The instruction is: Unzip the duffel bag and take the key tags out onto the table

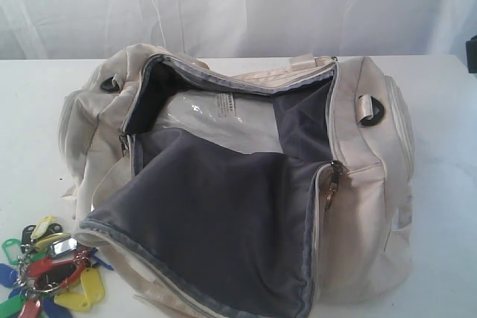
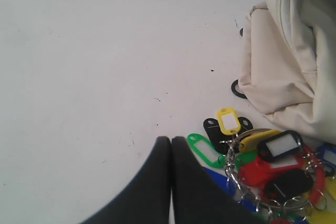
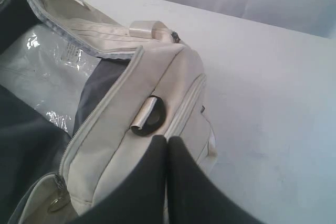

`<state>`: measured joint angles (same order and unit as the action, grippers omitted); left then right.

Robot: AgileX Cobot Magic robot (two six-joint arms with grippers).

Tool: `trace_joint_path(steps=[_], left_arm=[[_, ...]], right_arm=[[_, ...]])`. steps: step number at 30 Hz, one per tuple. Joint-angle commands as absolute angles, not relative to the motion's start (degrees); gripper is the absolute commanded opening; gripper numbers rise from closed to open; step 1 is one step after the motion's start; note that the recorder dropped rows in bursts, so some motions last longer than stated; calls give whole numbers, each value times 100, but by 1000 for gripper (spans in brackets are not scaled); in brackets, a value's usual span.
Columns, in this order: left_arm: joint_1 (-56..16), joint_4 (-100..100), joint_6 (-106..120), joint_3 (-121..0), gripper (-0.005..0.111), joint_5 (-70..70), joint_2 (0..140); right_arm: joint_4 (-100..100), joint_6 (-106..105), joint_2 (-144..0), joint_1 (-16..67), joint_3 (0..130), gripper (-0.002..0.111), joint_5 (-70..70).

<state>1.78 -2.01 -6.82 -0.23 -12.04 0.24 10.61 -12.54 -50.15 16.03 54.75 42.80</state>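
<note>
You have a cream bag (image 1: 369,206) with grey lining (image 1: 209,229), tags (image 1: 56,269) in yellow, red, green, blue and black, and a plain white table (image 1: 447,184).

Exterior view: the key tags (image 1: 51,273) run off the left and bottom edges, so we cannot count them. The duffel bag (image 1: 365,184) is cut by the bottom edge on its near side. The print on the label (image 1: 226,103) on the clear plastic (image 1: 190,117) is too small for us to read. A dark thing (image 1: 472,53) at the right edge is mostly out of frame.

Left wrist view: the left gripper (image 2: 171,140) covers part of the green and blue tags, and the bunch runs out of frame.

Right wrist view: the right gripper (image 3: 168,139) hides part of the bag's end.
</note>
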Motion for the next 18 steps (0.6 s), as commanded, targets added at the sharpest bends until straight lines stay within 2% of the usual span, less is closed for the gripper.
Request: trace_joint_path(steps=[1,13,18], left_arm=[[131,-215,-739,0,0,-1162,0],[131,-215,-739,0,0,-1162,0],[131,-215,-739,0,0,-1162,0]], right_arm=[[1069,-1282,-5003,1597,5457,0,4214],[1062,-1271,-4425,2074,5457,0,4224],[1037,-1296,-2834,2037,5457,0,4191]])
